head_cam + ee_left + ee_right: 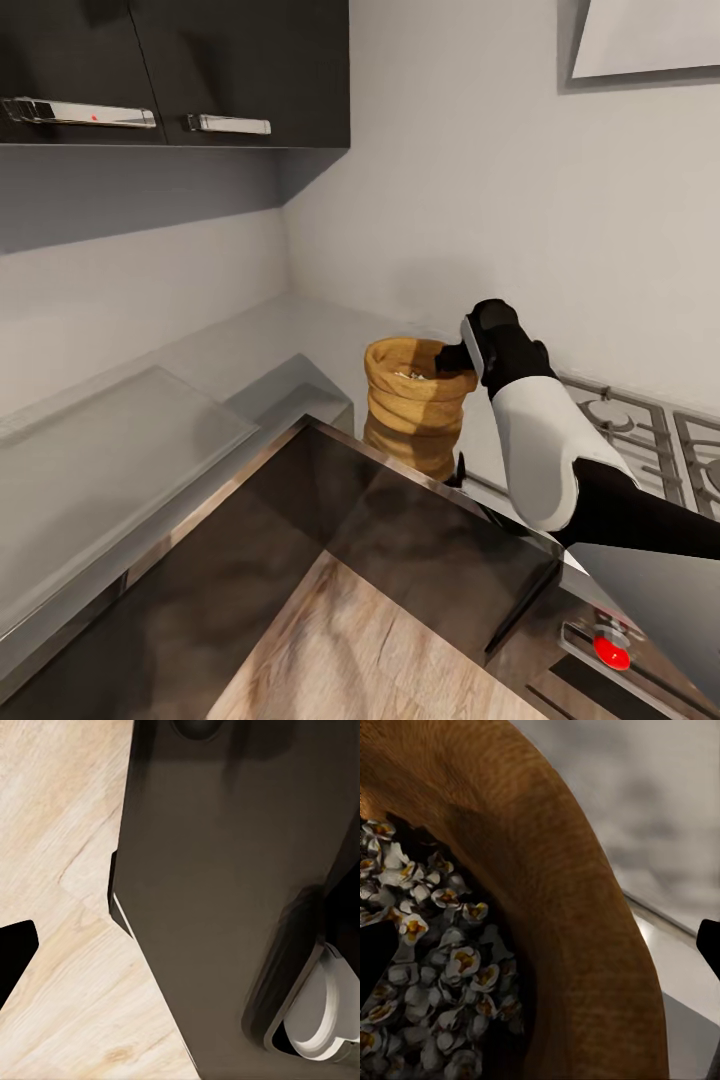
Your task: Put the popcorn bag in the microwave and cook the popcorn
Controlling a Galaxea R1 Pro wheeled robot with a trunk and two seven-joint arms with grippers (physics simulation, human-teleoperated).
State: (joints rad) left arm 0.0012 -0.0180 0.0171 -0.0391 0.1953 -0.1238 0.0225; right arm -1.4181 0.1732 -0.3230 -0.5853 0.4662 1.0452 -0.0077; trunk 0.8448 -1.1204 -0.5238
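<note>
Head view: the bag (418, 405) stands upright on the steel countertop (120, 470), in the corner, just left of the hob (640, 440). Its rolled rim is open at the top, and pale bits of popcorn (410, 375) are barely visible inside, too small to make out. The right arm (545, 450) reaches in from the lower right. The right gripper (462, 357) is at the bag's near-right rim, and a dark finger seems to overlap the rim. The wrist body hides the fingertips, so how far they are parted cannot be told here. The bag's lower part is mirrored in the shiny counter edge. Dark upper cabinets (170, 70) with bar handles are cut off at the top left. A red knob (610, 650) sits on the front panel below the hob, and the hob is cut off at the right edge.

Left wrist view: a dark cabinet front (225, 907) next to pale wood floor (60, 832). A white and dark robot part (322, 1012) sits at one corner, cut off. A black shape (15, 952) at the frame edge is possibly a finger, but the left gripper's state cannot be told.

Right wrist view: very close on the bag's thick brown rim (562, 915), which runs across the frame. Popped kernels, white with yellow centres, are heaped inside. One dark finger (375, 967) sits inside the bag over the popcorn, and another finger (709, 941) shows outside the rim, so the fingers straddle the rim. Whether they pinch it cannot be told. Grey steel and wall beyond are blurred.
</note>
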